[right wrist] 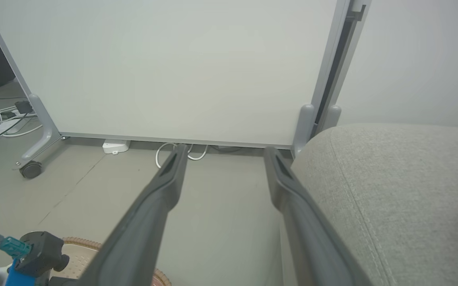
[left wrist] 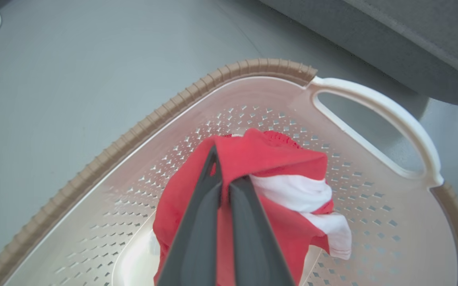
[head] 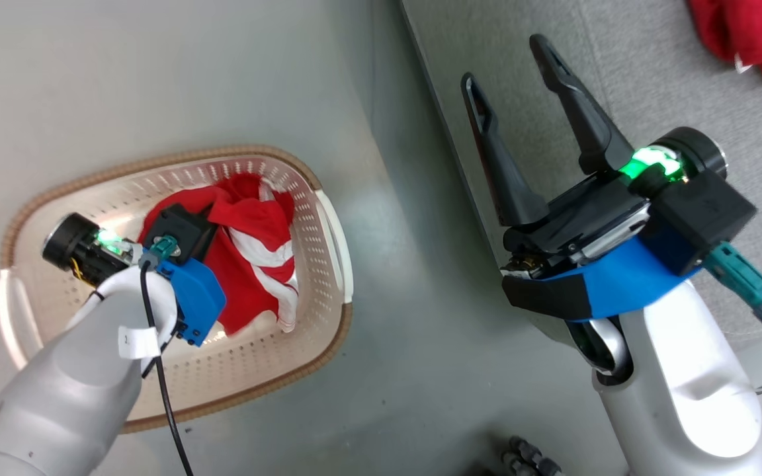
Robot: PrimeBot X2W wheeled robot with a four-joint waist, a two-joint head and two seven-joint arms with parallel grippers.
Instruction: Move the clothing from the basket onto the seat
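Here the left gripper [left wrist: 225,171], fingers together, pinches the red garment [left wrist: 276,159] inside the basket [left wrist: 133,139]; the right gripper [head: 505,63] stands wide open, empty, with another red garment [head: 751,33] on the seat [head: 652,86] to its right.

Striped garment [left wrist: 276,159]: red with white bands. Basket [left wrist: 173,105]: cream, dotted with small holes, brown ribbed rim. Second garment [head: 751,33]: red, on the light grey woven seat [head: 652,86]. Floor [head: 156,73]: flat grey-green. Left tool [left wrist: 226,174] and right tool [head: 505,59]: dark grey fingers [head: 507,172], blue wrist covers [head: 619,284], green lights [head: 645,162], pale silver forearms [head: 685,370].
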